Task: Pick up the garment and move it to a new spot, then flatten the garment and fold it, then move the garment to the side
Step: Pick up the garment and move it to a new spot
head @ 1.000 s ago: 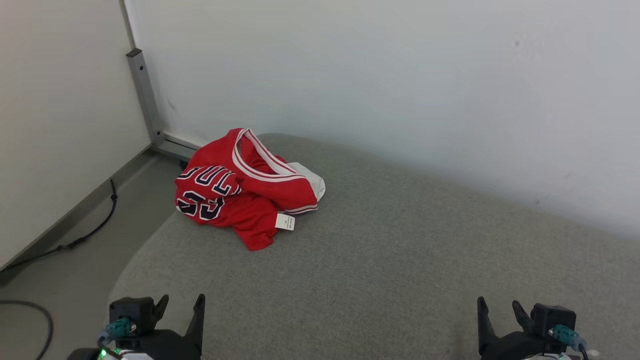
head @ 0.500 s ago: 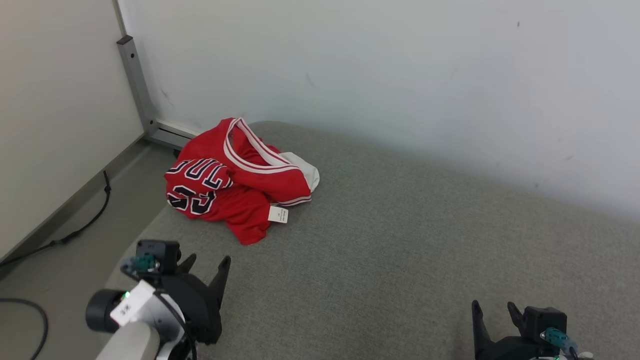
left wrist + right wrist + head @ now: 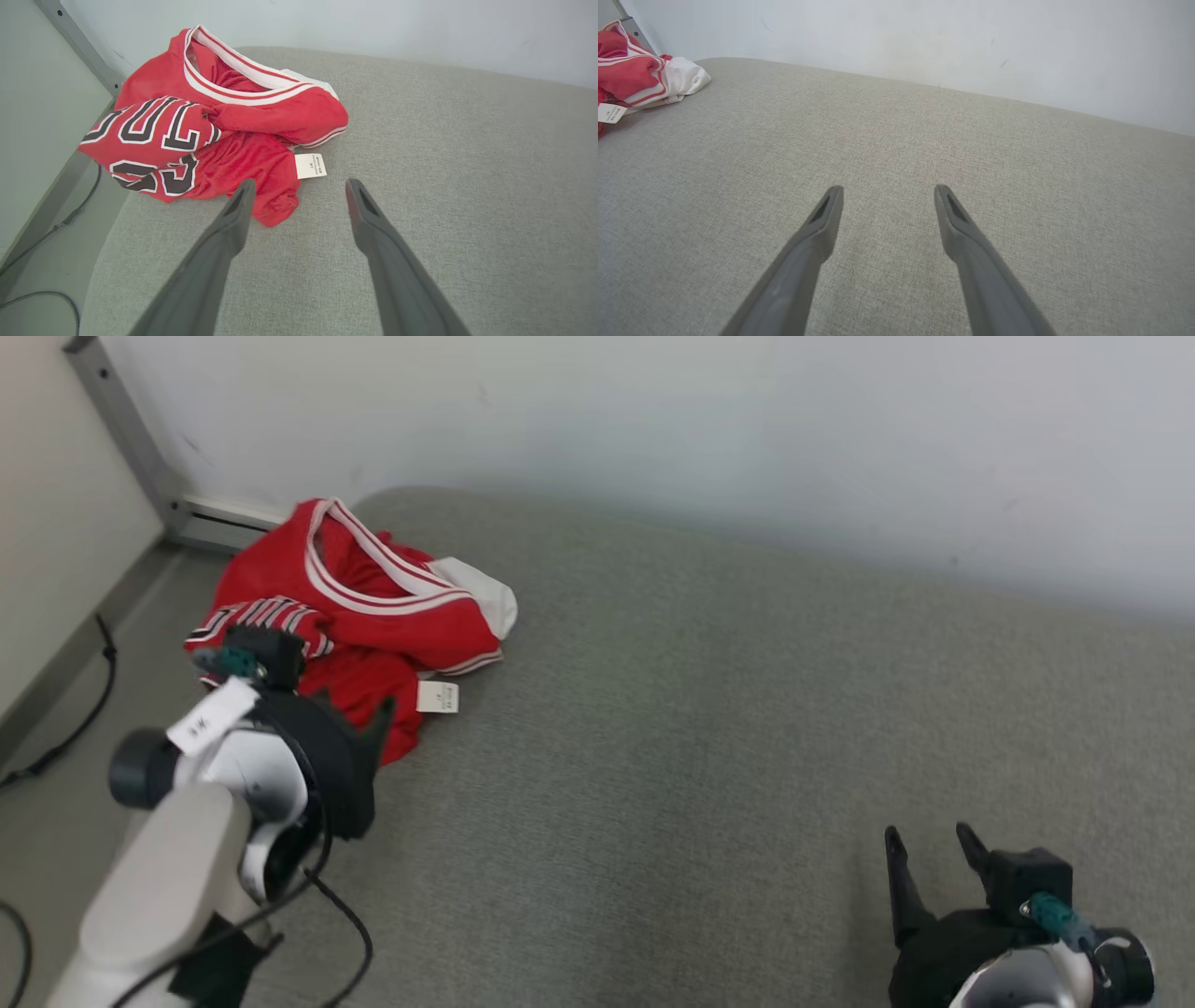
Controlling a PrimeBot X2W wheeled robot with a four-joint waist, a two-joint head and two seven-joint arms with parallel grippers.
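The garment point(image 3: 373, 607) is a crumpled red jersey at the far left corner of the grey padded surface point(image 3: 709, 728), close to the wall. From my head, my own left wrist covers its lettered fold. Along my right claw point(image 3: 888, 190) the frame edge cuts it off. It is so bunched that I cannot tell front from back, and the black-and-white characters are folded across themselves. The heap's long axis runs roughly away from me: the striped neck opening faces the wall, a red tip points at me, and a white tag point(image 3: 310, 165) lies beside it. My left claw point(image 3: 300, 186) is spread wide and empty. One fingertip overlaps that tip; I cannot tell whether they touch. My right claw point(image 3: 926, 835) gapes empty, well apart.
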